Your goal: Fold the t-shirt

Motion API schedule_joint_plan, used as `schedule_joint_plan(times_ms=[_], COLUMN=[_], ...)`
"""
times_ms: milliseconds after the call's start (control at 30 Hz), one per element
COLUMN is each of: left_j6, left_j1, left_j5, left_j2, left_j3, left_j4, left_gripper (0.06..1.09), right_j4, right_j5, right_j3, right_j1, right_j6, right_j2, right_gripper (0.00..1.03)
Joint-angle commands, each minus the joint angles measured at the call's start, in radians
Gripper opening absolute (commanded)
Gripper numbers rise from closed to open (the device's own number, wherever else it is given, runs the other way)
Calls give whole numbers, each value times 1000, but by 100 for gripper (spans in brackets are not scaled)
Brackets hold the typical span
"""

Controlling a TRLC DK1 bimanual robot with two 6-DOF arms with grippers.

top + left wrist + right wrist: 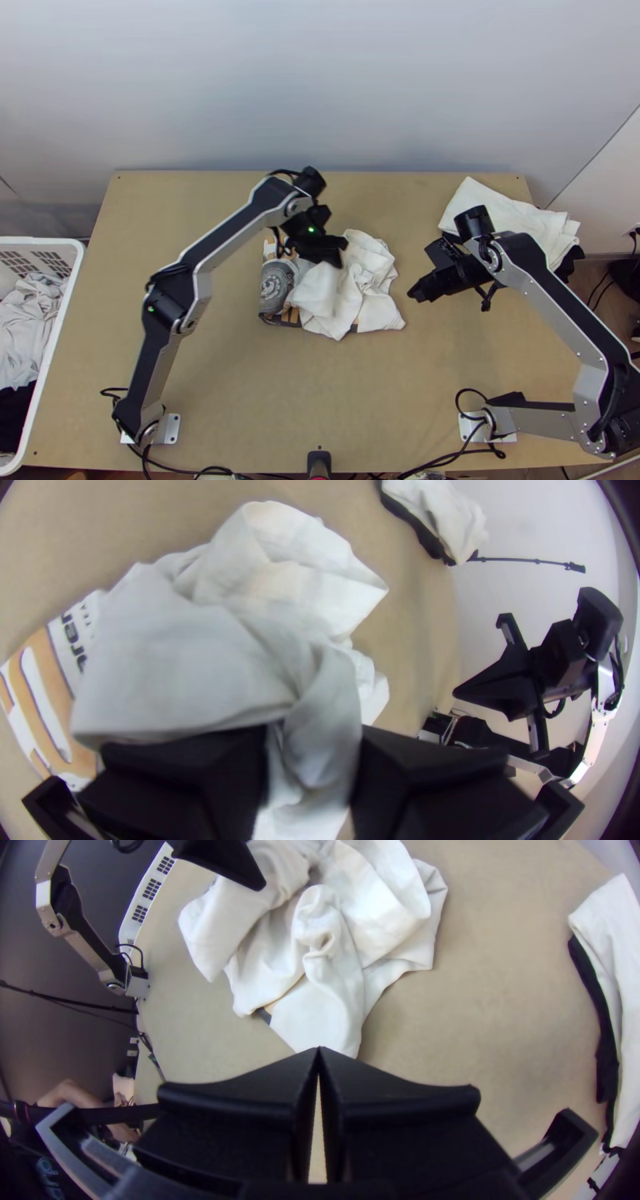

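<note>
- The t-shirt lies bunched and crumpled near the centre of the top view, mostly white cloth, with its grey printed part at the left of the heap.
- The left claw has a gathered ridge of that white cloth pinched between its fingers, at the bottom of the left wrist view.
- The right claw is closed with nothing in it, its fingertips meeting at the lower middle of the right wrist view.
- The main risk, I think, is a pull on one spot only: the heap could drag or twist along the table instead of opening out, because nothing holds the other side.
- The pinched ridge may hold several layers, so lifting could bring up a lump; too shallow a bite could let the cloth slip.
- If the right claw comes in closed, it would likely push the wrinkles tighter rather than catch an edge.
- The left arm reaches up from the lower left to the frame's middle, its claw over the heap.
- The right arm bends in from the lower right, its claw pointing toward the t-shirt, apart from it.
</note>
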Motion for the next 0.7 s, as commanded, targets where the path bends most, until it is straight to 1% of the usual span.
schedule_joint_plan(times_ms=[0, 67, 167, 267, 333, 367, 433, 500, 533, 600, 667], left_j6=[-45, -63, -59, -57, -33, 1, 95, 220, 283, 332, 355], left_j1=[-42, -40, -37, -11, 6, 15, 27, 46, 62, 90, 119], left_j5=[46, 107, 141, 250, 294, 304, 302, 298, 279, 190, 147], left_j2=[71, 69, 41, 14, -14, -34, -78, -112, -127, -166, -213], left_j3=[67, 91, 96, 94, 88, 83, 79, 76, 65, -7, -114], left_j4=[97, 114, 124, 121, 98, 74, -6, -130, -195, -248, -241], left_gripper=[105, 105, 105, 105, 105, 105, 105, 105, 105, 105, 105], right_j4=[10, 11, 11, 13, 11, 11, 11, 11, 11, 11, 11], right_j5=[0, 0, 1, 1, 1, 1, 0, 0, 0, 0, 0], right_j3=[-15, -9, -2, -1, 5, 10, 25, 42, 57, 94, 140], right_j1=[-14, -11, -9, -9, -8, -5, 1, 10, 17, 52, 90], right_j6=[9, 9, 9, 7, 7, 7, 9, 7, 9, 19, 24], right_j2=[-12, -9, -5, 0, 3, 5, 8, 18, 23, 34, 52], right_gripper=[4, 4, 4, 4, 4, 4, 4, 4, 4, 4, 4])
